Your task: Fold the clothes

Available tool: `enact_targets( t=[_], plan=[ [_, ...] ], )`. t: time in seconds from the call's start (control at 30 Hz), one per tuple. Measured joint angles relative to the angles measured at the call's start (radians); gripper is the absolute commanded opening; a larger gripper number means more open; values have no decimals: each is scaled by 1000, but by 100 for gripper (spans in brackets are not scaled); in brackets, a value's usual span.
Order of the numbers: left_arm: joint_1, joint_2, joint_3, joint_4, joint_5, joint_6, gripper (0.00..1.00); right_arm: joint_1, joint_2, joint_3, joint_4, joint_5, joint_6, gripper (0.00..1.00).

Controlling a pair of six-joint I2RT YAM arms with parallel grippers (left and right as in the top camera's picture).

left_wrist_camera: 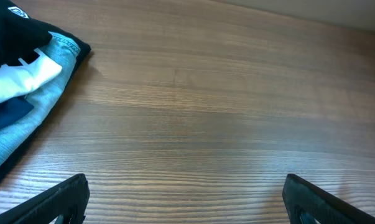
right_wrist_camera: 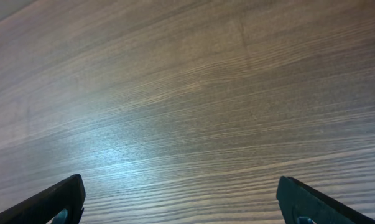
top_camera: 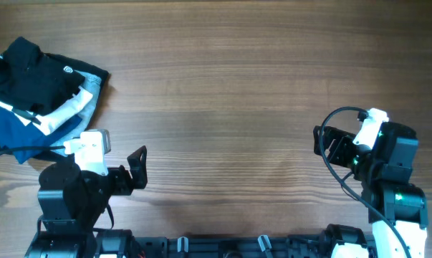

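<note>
Black T-shirt (top_camera: 28, 72) is lying crumpled atop a garment pile (top_camera: 54, 118) at the tabletop's (top_camera: 230, 86) far-left corner. Left claw (left_wrist_camera: 186, 198) and right claw (right_wrist_camera: 181, 199) are both gaping wide, gripping nothing.

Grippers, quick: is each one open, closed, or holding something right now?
Left gripper: open, holding nothing.
Right gripper: open, holding nothing.
</note>
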Motion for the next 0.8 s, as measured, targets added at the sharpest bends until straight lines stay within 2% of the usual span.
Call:
enact_targets(
  t=[0.43,0.6,0.8],
  plan=[
    [0,0,0,0,0,0,100,6,-209,-1,12,12,-30,100],
    [0,0,0,0,0,0,100,90,-360,-99,190,19,-179,100],
    [0,0,-2,0,0,0,100,135,-545,-329,553,24,-254,100]
  ],
)
